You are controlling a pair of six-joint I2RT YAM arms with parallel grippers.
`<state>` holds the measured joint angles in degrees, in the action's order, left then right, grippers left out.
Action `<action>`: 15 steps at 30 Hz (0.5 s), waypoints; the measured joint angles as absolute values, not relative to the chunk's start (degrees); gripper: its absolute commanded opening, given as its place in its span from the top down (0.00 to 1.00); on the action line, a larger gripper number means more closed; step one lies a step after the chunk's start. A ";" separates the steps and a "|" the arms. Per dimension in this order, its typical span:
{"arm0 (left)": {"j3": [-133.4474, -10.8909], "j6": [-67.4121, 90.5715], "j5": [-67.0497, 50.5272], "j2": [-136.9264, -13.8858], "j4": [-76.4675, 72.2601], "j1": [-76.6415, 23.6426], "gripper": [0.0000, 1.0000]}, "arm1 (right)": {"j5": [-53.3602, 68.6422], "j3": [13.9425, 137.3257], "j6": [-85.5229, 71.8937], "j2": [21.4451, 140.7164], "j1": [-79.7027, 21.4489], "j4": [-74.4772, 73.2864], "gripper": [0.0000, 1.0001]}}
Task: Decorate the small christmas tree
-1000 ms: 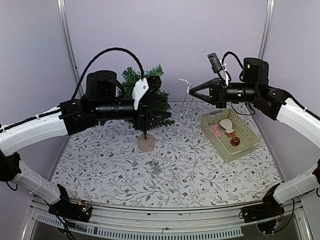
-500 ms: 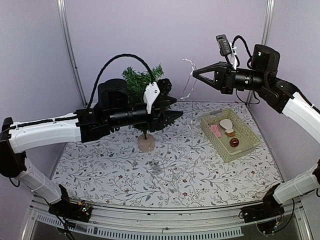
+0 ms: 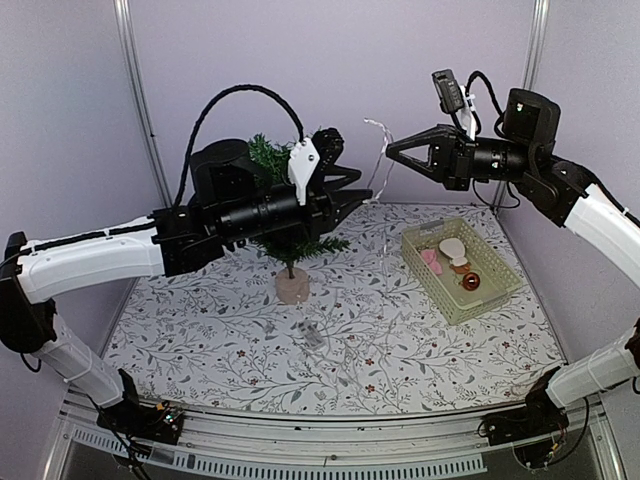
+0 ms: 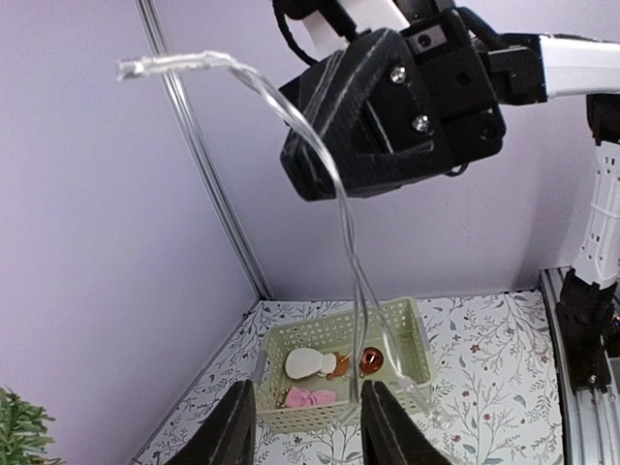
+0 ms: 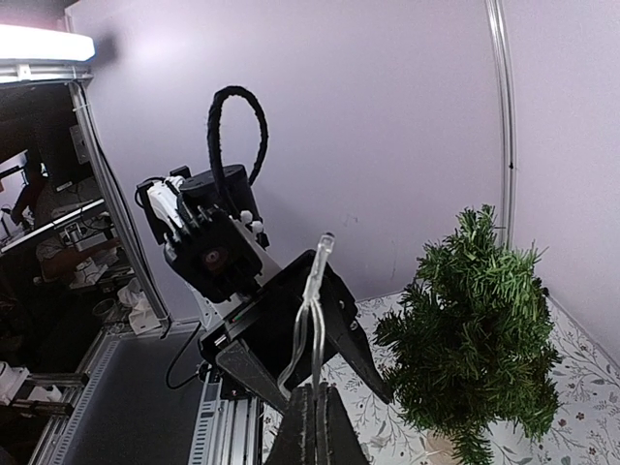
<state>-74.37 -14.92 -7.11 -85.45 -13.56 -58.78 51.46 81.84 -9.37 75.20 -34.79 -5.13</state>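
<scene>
Floral table [image 3: 200, 340]: small clear piece [image 3: 312, 335] near middle. Small christmas tree [image 3: 302, 246] upright just behind it, centre-left, partly hidden by left arm. Basket [image 3: 432, 284] right of tree, well apart, ornaments [image 3: 452, 247] inside. Left gripper [image 3: 361, 186] held high beside treetop, fingers parted, grasping nothing. Right gripper [image 3: 390, 152] farther right, high, fingers clenched on clear string [image 3: 381, 160] dangling between 2 grippers.

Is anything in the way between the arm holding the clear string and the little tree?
Nothing squarely. From the right gripper's camera the small christmas tree shows uncovered. The left gripper, jaws apart, points at the clear string just beside that path, so it could get bumped.
</scene>
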 measured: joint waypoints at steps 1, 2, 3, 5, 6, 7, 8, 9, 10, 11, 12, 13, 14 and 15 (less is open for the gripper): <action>-74.72 -14.98 -7.27 -85.45 -13.76 -58.83 0.64 | 51.46 81.84 -9.34 75.20 -34.79 -5.15 1.00; -74.91 -14.92 -7.46 -85.45 -13.85 -58.85 0.64 | 51.46 81.84 -9.30 75.20 -34.79 -5.15 1.00; -75.20 -14.92 -7.73 -85.45 -13.87 -58.87 0.64 | 51.46 81.84 -9.26 75.20 -34.79 -5.17 1.00; -75.77 -14.92 -8.43 -85.45 -13.85 -58.89 0.63 | 51.42 81.84 -9.13 75.20 -34.79 -5.28 1.00; -76.05 -14.90 -8.60 -85.45 -13.82 -58.92 0.62 | 51.42 81.84 -9.08 75.20 -34.79 -5.37 1.00; -76.29 -14.92 -8.67 -85.45 -13.85 -58.94 0.62 | 51.40 81.84 -9.02 75.20 -34.79 -5.52 1.00; -76.69 -14.87 -8.80 -85.49 -13.80 -58.96 0.61 | 51.40 81.84 -8.99 75.24 -34.79 -5.58 1.00; -77.17 -14.85 -8.88 -85.58 -13.78 -59.00 0.62 | 51.37 81.84 -8.95 75.31 -34.79 -5.58 1.00; -77.56 -14.83 -8.99 -85.65 -13.72 -59.00 0.62 | 51.37 81.84 -8.91 75.40 -34.79 -5.61 1.00; -78.04 -14.79 -8.99 -85.80 -13.63 -59.05 0.63 | 51.37 81.82 -8.82 75.50 -34.79 -5.63 1.00; -78.72 -14.74 -8.97 -86.02 -13.56 -59.07 0.63 | 51.35 81.80 -8.78 75.61 -34.79 -5.67 1.00; -79.37 -14.72 -8.97 -86.30 -13.41 -59.09 0.63 | 51.35 81.78 -8.78 75.72 -34.79 -5.74 1.00; -80.01 -14.68 -8.97 -86.65 -13.26 -59.11 0.65 | 51.35 81.78 -8.75 75.85 -34.79 -5.76 1.00; -80.77 -14.55 -8.97 -87.07 -12.91 -59.11 0.68 | 51.35 81.69 -8.75 75.96 -34.81 -5.78 1.00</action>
<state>-80.77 -14.55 -8.97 -87.07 -12.91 -59.11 51.35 81.69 -8.75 75.96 -34.81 -5.78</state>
